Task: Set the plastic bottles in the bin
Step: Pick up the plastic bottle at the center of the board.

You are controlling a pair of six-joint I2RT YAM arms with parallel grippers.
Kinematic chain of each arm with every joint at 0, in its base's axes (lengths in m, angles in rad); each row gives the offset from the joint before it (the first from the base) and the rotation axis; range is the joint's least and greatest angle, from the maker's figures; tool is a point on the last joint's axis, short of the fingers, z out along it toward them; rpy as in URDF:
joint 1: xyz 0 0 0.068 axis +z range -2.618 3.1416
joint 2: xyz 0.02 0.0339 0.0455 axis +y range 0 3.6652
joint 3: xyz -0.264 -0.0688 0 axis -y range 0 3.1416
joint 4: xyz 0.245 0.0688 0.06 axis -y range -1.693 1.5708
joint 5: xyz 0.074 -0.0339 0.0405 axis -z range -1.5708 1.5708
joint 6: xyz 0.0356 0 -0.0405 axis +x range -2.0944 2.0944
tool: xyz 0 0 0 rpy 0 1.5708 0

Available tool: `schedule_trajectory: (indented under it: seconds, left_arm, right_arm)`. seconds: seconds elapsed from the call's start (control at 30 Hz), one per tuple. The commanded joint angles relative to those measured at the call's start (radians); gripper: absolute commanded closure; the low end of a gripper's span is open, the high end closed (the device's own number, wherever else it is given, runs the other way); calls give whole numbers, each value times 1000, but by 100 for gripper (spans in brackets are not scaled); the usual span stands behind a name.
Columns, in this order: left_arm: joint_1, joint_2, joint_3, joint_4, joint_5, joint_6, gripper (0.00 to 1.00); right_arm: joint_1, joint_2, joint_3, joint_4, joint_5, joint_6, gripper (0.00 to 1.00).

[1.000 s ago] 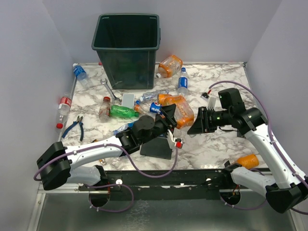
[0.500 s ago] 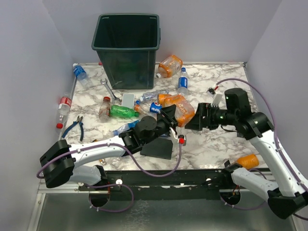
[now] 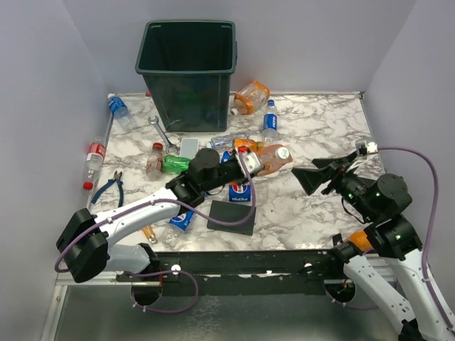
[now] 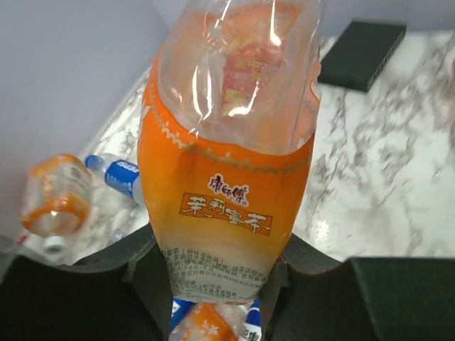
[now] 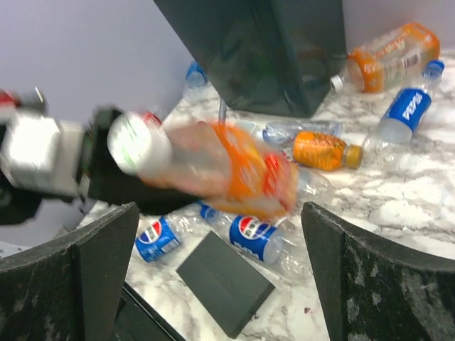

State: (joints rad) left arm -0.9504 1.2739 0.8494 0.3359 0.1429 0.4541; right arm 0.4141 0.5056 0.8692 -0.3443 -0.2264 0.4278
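The orange-labelled bottle point(image 4: 226, 192), clamped seemingly at its base by the left pincer point(image 4: 220, 280), could be shaken loose short of the bin point(image 3: 186, 64); the right pincer point(image 5: 224, 270) is spread apart.

Between the right gripper's point(image 5: 220, 213) spread fingers, a blurred orange-labelled bottle point(image 5: 227, 170) hangs before the bin point(image 5: 270, 50), a Pepsi bottle point(image 5: 252, 238) and black plate point(image 5: 224, 284) lying farther from it.
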Motion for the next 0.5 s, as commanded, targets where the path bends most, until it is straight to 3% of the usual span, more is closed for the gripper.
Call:
schedule_trajectory:
  seconds: [0.0, 0.1, 0.27, 0.47]
  left_arm:
    - [153, -47, 38, 96, 321, -525, 80]
    - [219, -45, 42, 207, 442, -709, 79]
    - [233, 11, 113, 281, 655, -915, 78]
    - [233, 47, 139, 351, 779, -1047, 77]
  right_arm:
    - [2, -54, -140, 129, -37, -32, 0]
    - [3, -68, -201, 210, -138, -19, 0]
    - [2, -21, -227, 352, -284, -20, 0]
    - [1, 43, -190, 438, -327, -49, 0]
